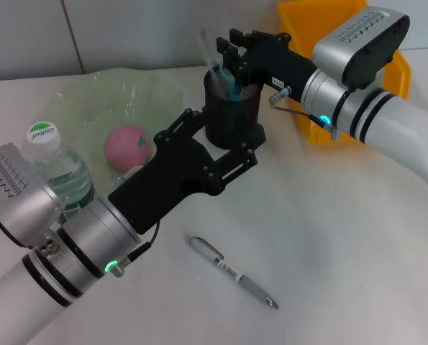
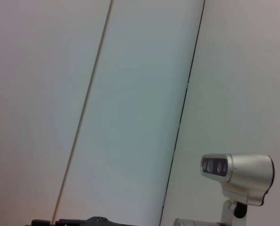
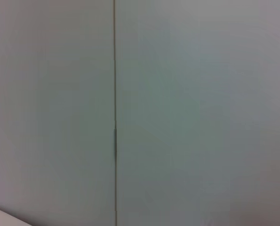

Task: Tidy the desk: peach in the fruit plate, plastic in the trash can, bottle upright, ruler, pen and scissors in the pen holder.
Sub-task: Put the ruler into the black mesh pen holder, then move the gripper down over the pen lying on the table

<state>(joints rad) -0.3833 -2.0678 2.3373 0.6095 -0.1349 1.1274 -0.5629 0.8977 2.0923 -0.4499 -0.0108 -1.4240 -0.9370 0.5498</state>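
My right gripper (image 1: 224, 61) sits directly over the mouth of the black pen holder (image 1: 231, 115), its fingers closed on a teal-handled item, most likely the scissors (image 1: 226, 77), which stands down inside the holder beside a clear strip that I take for the ruler (image 1: 205, 44); my left gripper (image 1: 224, 154) is held up in front of the pen holder, and I cannot tell whether its fingers are apart or together, since the black linkage hides the tips. Both wrist views show only wall panels, plus my right arm's wrist camera in the left one, so I judge from the head view alone. By my reckoning the task is well along: the peach (image 1: 126, 146) already rests in the green fruit plate (image 1: 156, 86) to the left of the pen holder; the water bottle (image 1: 55, 169) stands upright, further left and nearer to me; the yellow trash can (image 1: 401, 72) sits to the right of the holder, its contents hidden. What remains is the pen (image 1: 231, 271), lying flat on the white desk (image 1: 343, 251) well in front of the holder, apart from both grippers and closer to the left arm.
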